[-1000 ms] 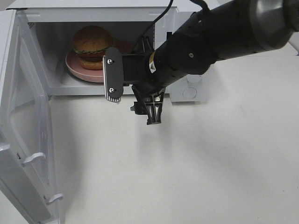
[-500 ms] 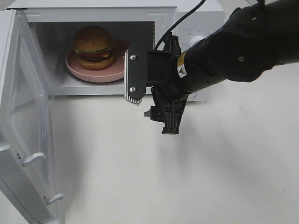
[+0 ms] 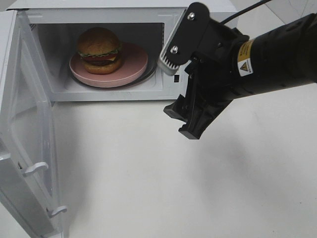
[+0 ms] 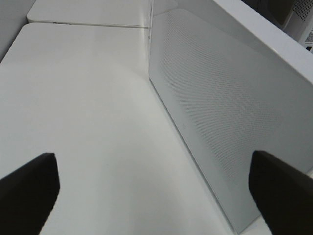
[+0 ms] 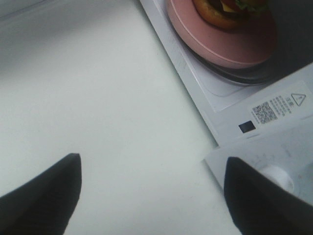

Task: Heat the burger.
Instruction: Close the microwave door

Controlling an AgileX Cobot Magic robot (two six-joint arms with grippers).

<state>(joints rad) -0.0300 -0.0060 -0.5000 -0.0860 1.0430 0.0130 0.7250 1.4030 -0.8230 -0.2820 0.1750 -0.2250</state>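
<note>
The burger point(image 3: 98, 48), with a golden bun, lettuce and tomato, sits on a pink plate point(image 3: 130, 69) inside the open white microwave point(image 3: 106, 95). My right gripper point(image 3: 181, 92) hangs open and empty in front of the microwave's right side, just right of the opening and apart from the plate. In the right wrist view the burger point(image 5: 230, 7) and plate point(image 5: 220, 44) lie beyond the open right gripper point(image 5: 154, 200). My left gripper point(image 4: 156, 200) is open with nothing between its fingers, beside a white perforated panel point(image 4: 220, 112). It is out of the exterior high view.
The microwave door point(image 3: 25, 134) stands swung open at the left, reaching toward the table's front. A QR sticker point(image 5: 266, 111) and a round knob point(image 5: 276, 178) mark the microwave's front right. The white tabletop point(image 3: 163, 183) spreads in front.
My right arm has drawn back out of the microwave's opening and swung to the right, empty. The burger and plate stay inside, now fully in sight.
</note>
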